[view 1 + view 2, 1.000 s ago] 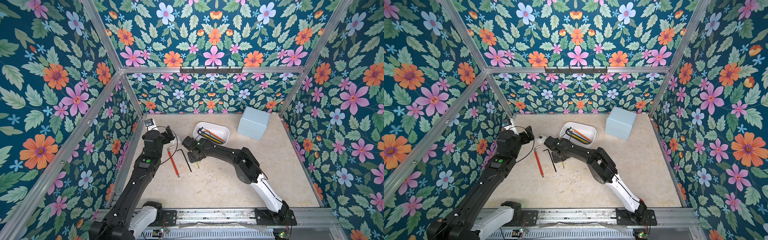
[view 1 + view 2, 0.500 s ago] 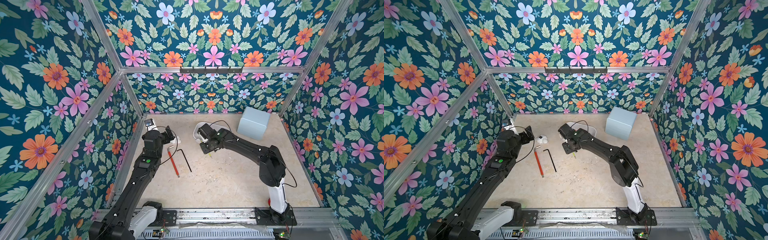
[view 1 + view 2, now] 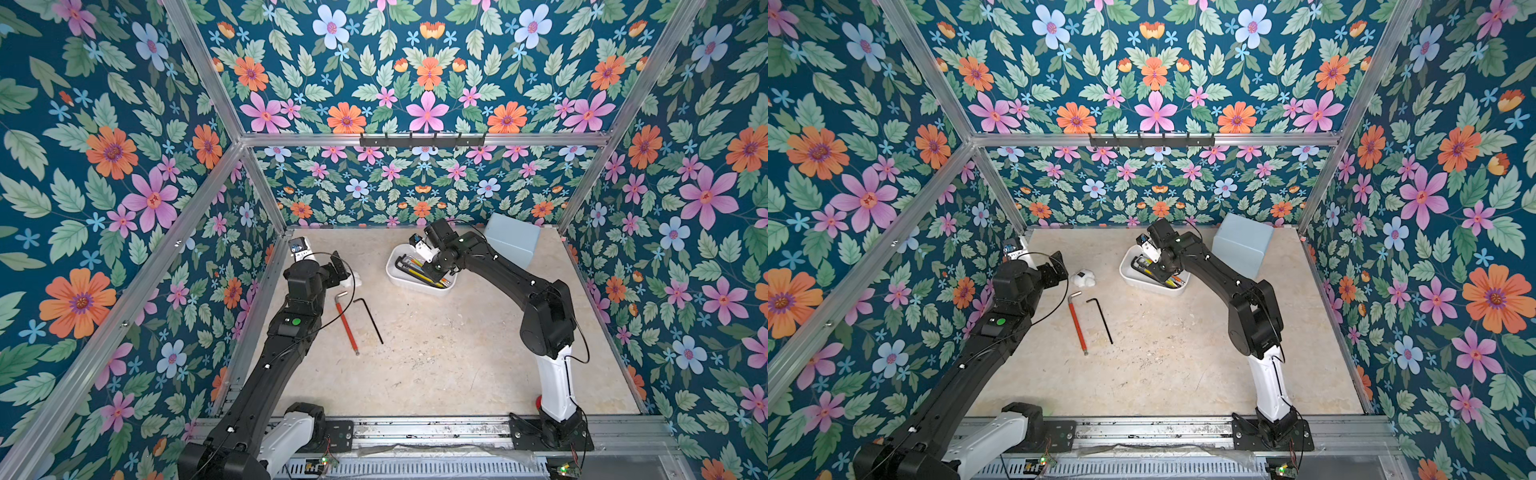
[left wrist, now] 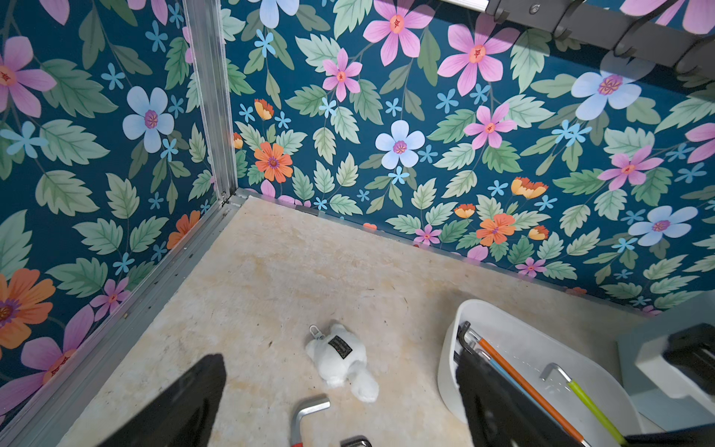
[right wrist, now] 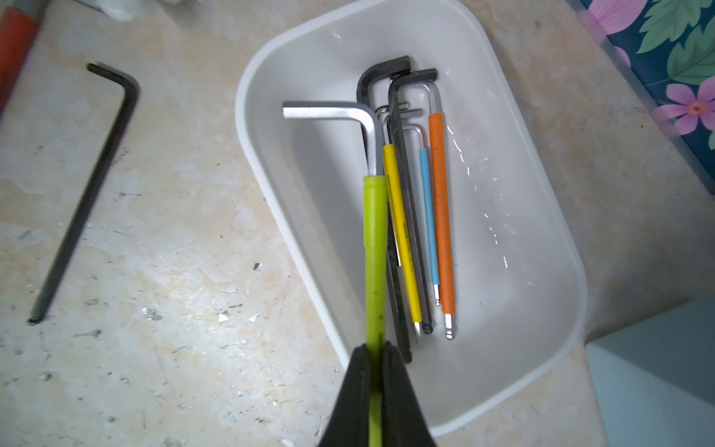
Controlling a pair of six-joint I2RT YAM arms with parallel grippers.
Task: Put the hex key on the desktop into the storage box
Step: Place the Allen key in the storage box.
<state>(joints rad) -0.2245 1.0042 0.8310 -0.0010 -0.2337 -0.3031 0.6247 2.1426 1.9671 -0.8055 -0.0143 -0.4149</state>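
The left end effector (image 3: 338,269) hangs wide open near a red-sleeved hex key (image 3: 346,324) and a black hex key (image 3: 371,320), both loose on the desk (image 3: 436,353). Further right, the right end effector (image 5: 374,371) pinches a green-sleeved hex key (image 5: 375,232) lengthwise over the white storage box (image 5: 522,271), apparently aligned for release.

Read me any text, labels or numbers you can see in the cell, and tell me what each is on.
No text reads clearly.
Black patch on the white plush toy: lettering too small to read.
Sleeve of the yellow hex key: fine print, too blurred to read.
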